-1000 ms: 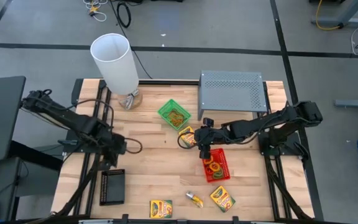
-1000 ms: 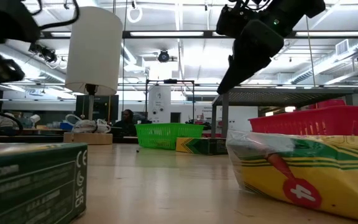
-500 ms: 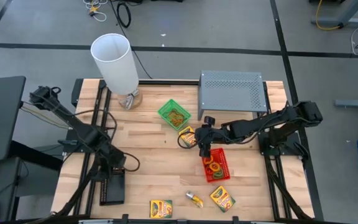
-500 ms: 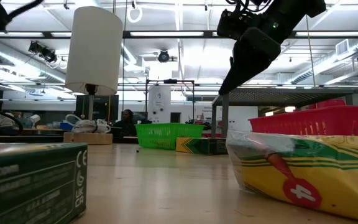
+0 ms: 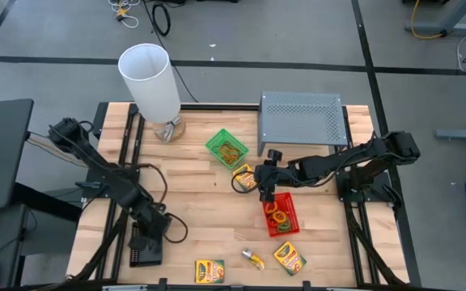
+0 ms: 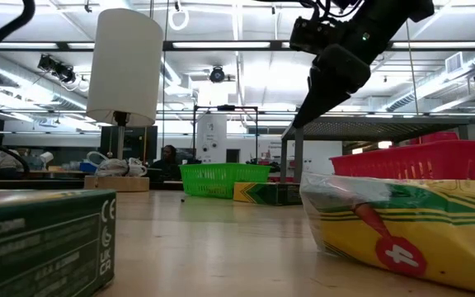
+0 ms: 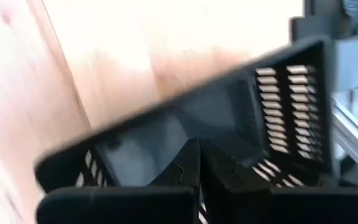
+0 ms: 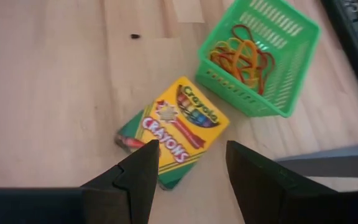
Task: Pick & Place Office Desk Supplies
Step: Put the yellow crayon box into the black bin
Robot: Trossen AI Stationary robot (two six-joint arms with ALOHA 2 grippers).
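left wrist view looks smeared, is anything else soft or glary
Left wrist view: motion-blurred, with the black tray streaked past the shut left gripper. Low view: the near crayon box is out of focus and the ceiling lights glare. Right wrist view: sharp on the crayon box and green tray.

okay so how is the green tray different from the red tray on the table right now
Colour: the green tray is green, the red tray red.
Place: the green tray sits toward the back of the table near the grey riser; the red tray lies nearer the front, just past the right hand.
Pose: seen from above, the green tray is turned diagonally, while the red tray runs nearly front to back.
Shared: both are small slotted trays holding coloured loop bands.
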